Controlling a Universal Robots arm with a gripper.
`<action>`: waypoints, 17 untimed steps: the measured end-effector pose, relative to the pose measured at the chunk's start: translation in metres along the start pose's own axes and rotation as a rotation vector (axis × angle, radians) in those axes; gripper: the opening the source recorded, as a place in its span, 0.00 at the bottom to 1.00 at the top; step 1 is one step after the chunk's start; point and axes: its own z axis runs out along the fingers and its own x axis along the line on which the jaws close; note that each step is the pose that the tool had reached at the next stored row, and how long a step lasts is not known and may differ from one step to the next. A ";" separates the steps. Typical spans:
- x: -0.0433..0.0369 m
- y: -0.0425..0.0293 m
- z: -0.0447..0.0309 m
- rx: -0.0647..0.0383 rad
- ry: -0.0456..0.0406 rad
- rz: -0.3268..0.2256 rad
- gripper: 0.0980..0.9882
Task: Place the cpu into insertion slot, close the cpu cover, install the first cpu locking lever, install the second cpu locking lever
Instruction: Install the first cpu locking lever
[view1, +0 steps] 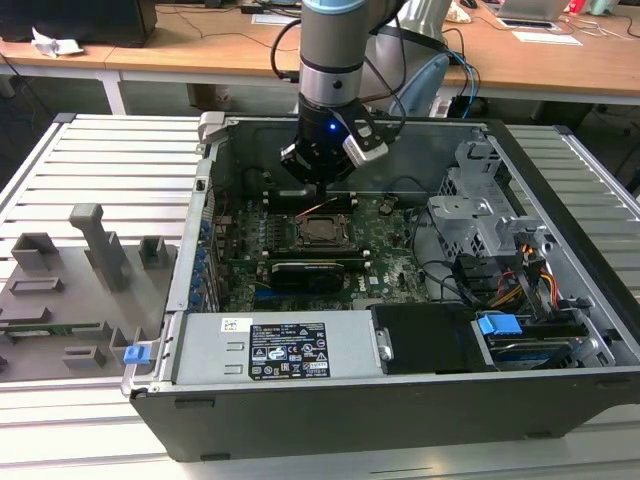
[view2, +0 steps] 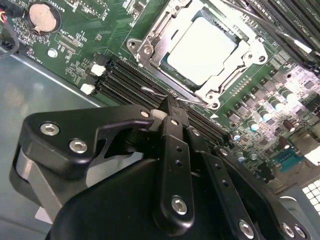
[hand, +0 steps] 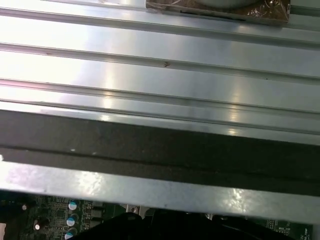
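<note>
In the second wrist view the cpu (view2: 200, 50) lies flat in the insertion slot (view2: 207, 96), its silvery top showing through the window of the cpu cover (view2: 150, 46), which is folded down over it. A thin wire locking lever (view2: 154, 91) runs along the slot's near side. My gripper (view2: 169, 106) is shut with nothing between its fingers, and its tips sit right by that lever's hooked end. In the exterior view the gripper (view1: 322, 185) hangs inside the open computer case, just behind the insertion slot (view1: 322, 230).
A long black card (view1: 315, 272) lies in front of the slot, with memory slots (view2: 125, 80) beside it. A drive cage (view1: 480, 215) and cables (view1: 520, 285) fill the exterior view's right. The case wall (hand: 150, 150) and slatted metal table (hand: 150, 60) are close by.
</note>
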 end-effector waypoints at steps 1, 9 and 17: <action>-0.0003 0.0002 0.0005 0.000 0.0000 0.000 0.01; -0.0059 -0.0004 0.0049 0.000 0.0000 0.000 0.01; -0.0125 -0.0008 0.0113 0.000 0.0000 0.000 0.01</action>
